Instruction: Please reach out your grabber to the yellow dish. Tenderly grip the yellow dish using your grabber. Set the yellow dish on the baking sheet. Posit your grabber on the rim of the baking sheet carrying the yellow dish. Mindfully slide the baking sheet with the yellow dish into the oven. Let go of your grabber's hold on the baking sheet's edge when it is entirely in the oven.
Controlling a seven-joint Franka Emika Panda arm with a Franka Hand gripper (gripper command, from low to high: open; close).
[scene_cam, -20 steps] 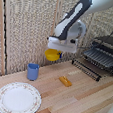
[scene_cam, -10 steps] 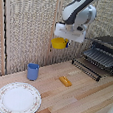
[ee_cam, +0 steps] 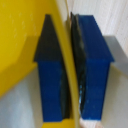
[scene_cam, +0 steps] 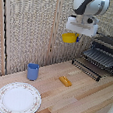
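We're seeing the yellow dish (scene_cam: 69, 38) hanging in the air, its rim pinched between the blue fingers (ee_cam: 92, 70) of the grabber (scene_cam: 75, 36), well above the wooden tabletop (scene_cam: 82, 101). Toward the exterior view's right, the baking sheet (scene_cam: 100, 58) is jutting out of the oven (scene_cam: 110, 44). Down on the wood, an orange-yellow oblong piece (scene_cam: 65, 81), a blue cup (scene_cam: 33, 71) and a patterned white plate (scene_cam: 18, 98) are sitting apart. A woven screen (scene_cam: 31, 24) is backing the scene.

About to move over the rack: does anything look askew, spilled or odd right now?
Nothing stands out. The yellow dish hangs from the grabber, pinched by its rim. Blue cup upright, patterned plate flat, baking sheet unobstructed.
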